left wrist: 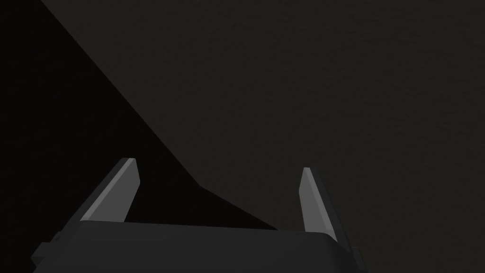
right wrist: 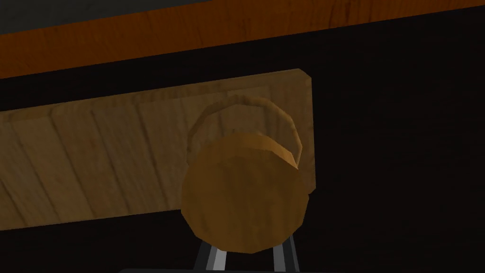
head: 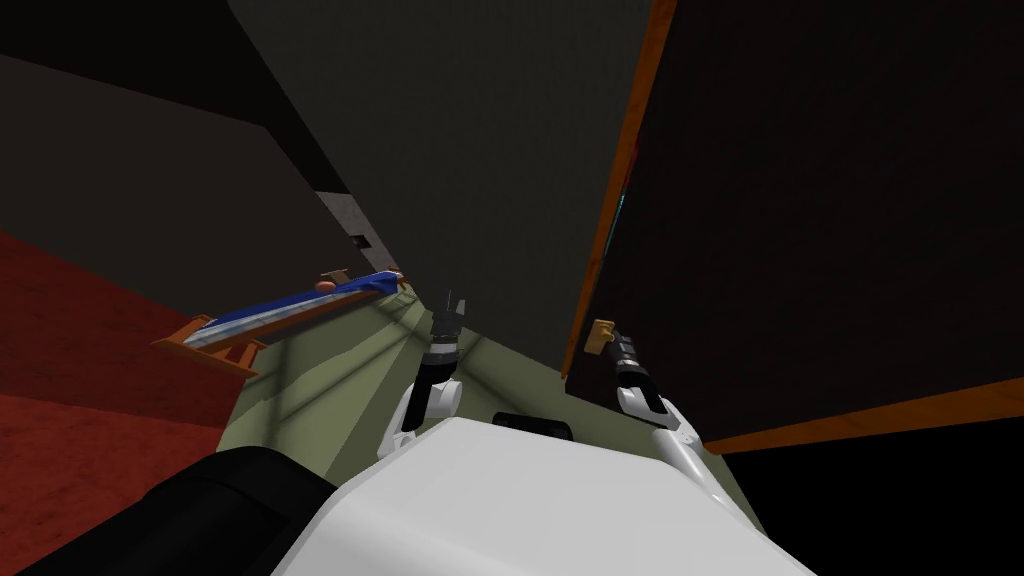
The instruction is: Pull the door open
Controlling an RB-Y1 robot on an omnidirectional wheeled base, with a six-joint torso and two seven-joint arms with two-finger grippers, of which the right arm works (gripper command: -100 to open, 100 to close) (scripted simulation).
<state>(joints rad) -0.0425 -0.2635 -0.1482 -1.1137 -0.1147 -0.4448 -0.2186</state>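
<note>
**Q:** Two arms in shot; which one are you working with, and where's the door?

**A:** Your right gripper (head: 610,343); it sits at the knob (right wrist: 244,192) of the dark door (head: 850,200), which fills the right of the head view, close by your right side. The knob is low on the door, just inside its orange edge (head: 610,200).

**Q:** State of the pincer?

**A:** Narrow. Its fingers (right wrist: 217,259) rise close together and vanish behind the round wooden knob, so I'd judge they're clamped on it; the contact itself is hidden.

**Q:** Why held like that?

**A:** My read is that the knob is the only grip point on a flat panel. Taking it head-on, with your wrist looking straight at the wooden backplate (right wrist: 118,161), lets you pull straight back toward yourself. The door's orange edge looks slightly clear of the grey wall (head: 480,150) beside it, so it may be ajar already; hard to say.

**Q:** Other arm?

**A:** Your left gripper (left wrist: 218,166) is wide, holding nothing; it's raised in front of your chest, facing that grey wall, well apart from the door. It's likely parked there to stay out of the swing.

**Q:** Any labels, brands, writing?

**A:** None readable; just wood grain on knob and plate, and the door face is plain dark.

**Q:** Risk?

**A:** The knob is round and smooth, so your fingers could slip off if the pull isn't in line.
</note>
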